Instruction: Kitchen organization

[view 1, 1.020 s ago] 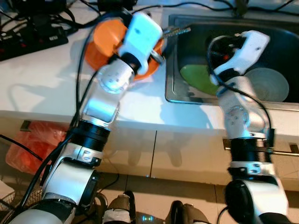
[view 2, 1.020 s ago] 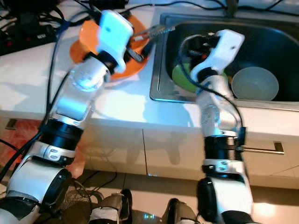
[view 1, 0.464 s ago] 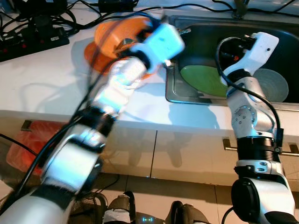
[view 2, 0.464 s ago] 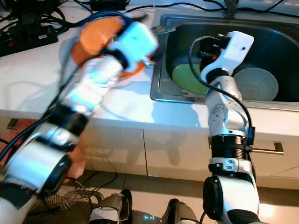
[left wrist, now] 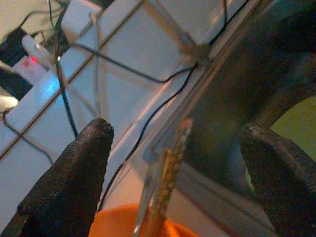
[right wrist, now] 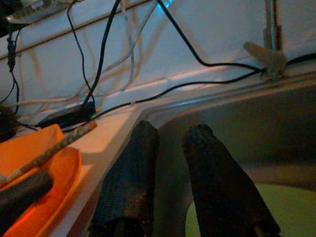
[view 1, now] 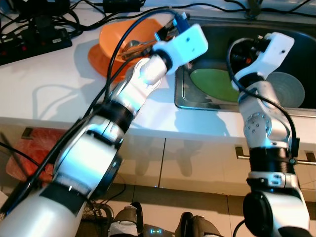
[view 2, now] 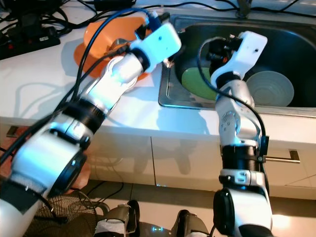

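An orange bowl (view 1: 118, 37) on an orange plate (view 1: 98, 57) stands on the white counter beside the sink's left rim (view 1: 178, 91). A metal utensil (left wrist: 170, 168) rests in the bowl, its handle pointing at the sink corner. My left gripper (left wrist: 175, 129) hovers over the sink's back left corner, open, and the handle lies between its fingers untouched. A green plate (view 1: 212, 84) and a pale bowl (view 1: 291, 89) lie in the sink. My right gripper (right wrist: 173, 129) is shut and empty above the green plate.
Power strips and tangled cables (view 1: 39, 29) crowd the back left of the counter. More cables run along the wall behind the sink (right wrist: 98, 74). The faucet base (right wrist: 269, 54) stands at the sink's back. An orange bag (view 1: 29, 153) lies on the floor at left.
My left arm has swung right, from over the orange bowl to the sink's left edge. The right arm has shifted slightly over the green plate.
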Controlling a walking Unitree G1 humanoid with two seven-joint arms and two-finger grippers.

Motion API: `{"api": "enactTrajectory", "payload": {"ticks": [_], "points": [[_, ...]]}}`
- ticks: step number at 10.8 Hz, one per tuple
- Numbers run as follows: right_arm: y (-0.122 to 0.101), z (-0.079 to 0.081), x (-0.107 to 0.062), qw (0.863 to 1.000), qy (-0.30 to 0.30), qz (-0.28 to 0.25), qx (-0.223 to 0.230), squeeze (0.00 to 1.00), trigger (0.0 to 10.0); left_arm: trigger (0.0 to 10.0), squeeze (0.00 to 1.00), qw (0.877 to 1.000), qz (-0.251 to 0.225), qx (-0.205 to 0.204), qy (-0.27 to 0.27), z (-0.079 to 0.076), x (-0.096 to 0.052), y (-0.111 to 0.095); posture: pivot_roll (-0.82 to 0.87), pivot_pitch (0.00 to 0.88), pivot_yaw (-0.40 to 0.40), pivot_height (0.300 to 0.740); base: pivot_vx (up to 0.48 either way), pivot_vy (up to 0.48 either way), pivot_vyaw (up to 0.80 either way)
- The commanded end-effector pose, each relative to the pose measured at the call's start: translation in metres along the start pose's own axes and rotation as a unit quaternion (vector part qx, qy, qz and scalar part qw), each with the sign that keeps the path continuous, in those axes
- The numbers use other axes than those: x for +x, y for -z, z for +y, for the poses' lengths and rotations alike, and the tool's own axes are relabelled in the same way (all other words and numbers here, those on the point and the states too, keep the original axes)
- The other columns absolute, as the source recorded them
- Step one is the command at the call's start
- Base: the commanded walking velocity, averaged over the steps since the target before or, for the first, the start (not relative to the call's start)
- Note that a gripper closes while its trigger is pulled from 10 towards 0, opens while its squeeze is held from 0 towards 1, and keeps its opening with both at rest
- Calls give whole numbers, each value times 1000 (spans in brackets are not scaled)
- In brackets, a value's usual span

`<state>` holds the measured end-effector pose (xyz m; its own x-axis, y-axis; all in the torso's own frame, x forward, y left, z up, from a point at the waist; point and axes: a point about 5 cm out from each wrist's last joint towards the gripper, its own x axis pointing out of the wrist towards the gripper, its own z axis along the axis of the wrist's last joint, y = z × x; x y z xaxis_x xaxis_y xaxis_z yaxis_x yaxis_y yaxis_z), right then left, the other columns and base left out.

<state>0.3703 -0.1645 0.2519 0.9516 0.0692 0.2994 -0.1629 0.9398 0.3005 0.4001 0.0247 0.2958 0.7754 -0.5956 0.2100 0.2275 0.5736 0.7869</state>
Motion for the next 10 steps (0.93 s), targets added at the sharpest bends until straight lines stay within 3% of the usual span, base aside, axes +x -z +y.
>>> {"api": "enactTrajectory", "payload": {"ticks": [1,6,8,10], "points": [[-2,1,-3,1000,0,-2,3,0,10000,10000,0,1000,8,13,-1,-2,4,-2,23,232,17,740,0,0,0],[0,4,-17,1000,3,5,8,0,10000,10000,0,1000,20,16,13,-21,9,-3,-1,281,23,740,0,0,0],[0,8,-25,1000,5,10,14,0,10000,10000,0,999,19,33,4,-20,12,-8,-12,308,24,740,0,0,0],[2,7,-26,1000,6,15,17,0,10000,10000,0,998,32,48,-30,-7,14,-10,-4,315,22,740,0,0,0]]}}
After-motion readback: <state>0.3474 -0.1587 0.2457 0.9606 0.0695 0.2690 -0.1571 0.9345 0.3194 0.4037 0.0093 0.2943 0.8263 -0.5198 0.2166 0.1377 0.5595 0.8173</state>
